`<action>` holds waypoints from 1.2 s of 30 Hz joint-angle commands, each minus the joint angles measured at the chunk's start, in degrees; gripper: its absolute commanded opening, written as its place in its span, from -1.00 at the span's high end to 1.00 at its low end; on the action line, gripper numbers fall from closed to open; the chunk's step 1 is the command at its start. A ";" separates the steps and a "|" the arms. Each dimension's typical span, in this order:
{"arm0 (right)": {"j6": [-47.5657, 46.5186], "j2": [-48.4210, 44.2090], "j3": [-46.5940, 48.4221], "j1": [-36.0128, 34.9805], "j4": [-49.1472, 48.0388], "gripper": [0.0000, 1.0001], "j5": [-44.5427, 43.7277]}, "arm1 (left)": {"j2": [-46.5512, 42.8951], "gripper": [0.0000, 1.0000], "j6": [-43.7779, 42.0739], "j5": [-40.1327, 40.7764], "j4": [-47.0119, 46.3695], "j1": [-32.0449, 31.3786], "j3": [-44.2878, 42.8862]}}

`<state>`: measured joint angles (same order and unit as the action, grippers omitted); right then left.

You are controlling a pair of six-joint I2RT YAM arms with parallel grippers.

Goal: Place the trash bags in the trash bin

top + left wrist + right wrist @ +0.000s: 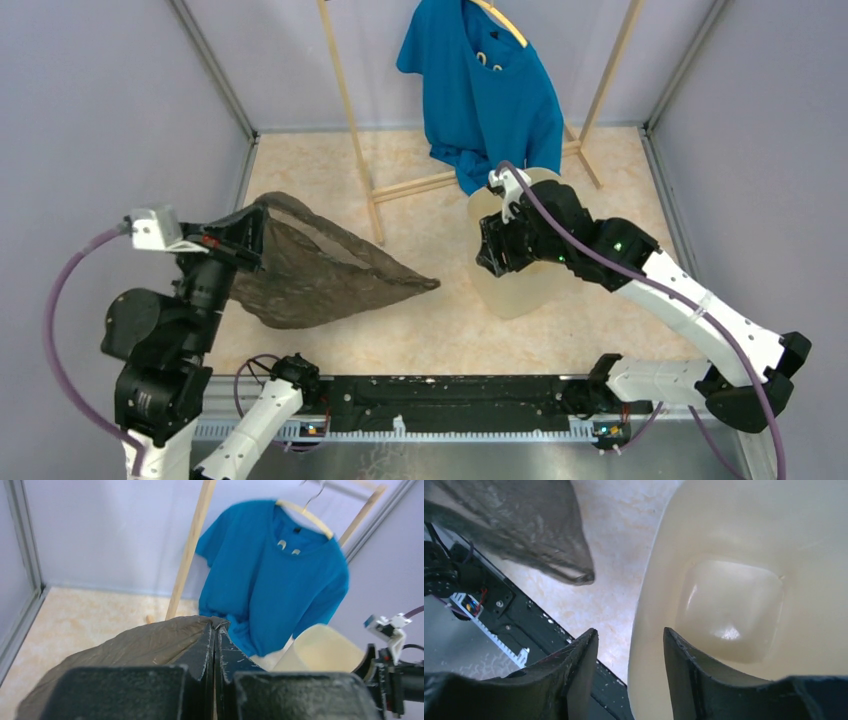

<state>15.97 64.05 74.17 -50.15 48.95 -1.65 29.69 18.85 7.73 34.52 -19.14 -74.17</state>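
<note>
The trash bag (310,275), dark grey-brown and crinkly, hangs from my left gripper (255,225) and tapers to a point toward the right, above the floor. In the left wrist view my left gripper (216,627) is shut on the bag's edge (130,647). The cream trash bin (520,290) stands right of centre. My right gripper (497,255) is at its near-left rim. In the right wrist view that gripper (630,635) is open and straddles the bin's rim (649,630), one finger inside and one outside. The bag's tip (524,525) shows at upper left.
A wooden rack (355,120) stands at the back with a blue T-shirt (480,95) on a hanger, its hem hanging just behind the bin. Grey walls close in on the left, back and right. A black rail (450,400) runs along the near edge.
</note>
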 commanded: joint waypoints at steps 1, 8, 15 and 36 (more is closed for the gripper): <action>-2.94 0.93 8.77 -0.56 -0.19 -0.12 -1.47 | 1.29 1.00 -2.33 -1.09 -8.72 0.06 -5.04; -4.26 2.07 13.08 -2.14 -8.99 -0.62 10.29 | 5.04 1.00 -3.20 -1.93 -14.97 0.11 -10.50; -2.18 7.58 6.51 -9.12 -31.45 -0.94 21.35 | 7.19 1.00 -2.41 -3.04 -18.20 0.06 -12.08; -0.98 26.50 -5.27 -26.49 -55.97 -0.94 -0.01 | 6.77 1.00 -2.17 -1.95 -18.35 0.06 -11.95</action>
<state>14.70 89.10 68.42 -76.55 -2.57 4.40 36.97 17.21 5.39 18.35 -19.14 -85.62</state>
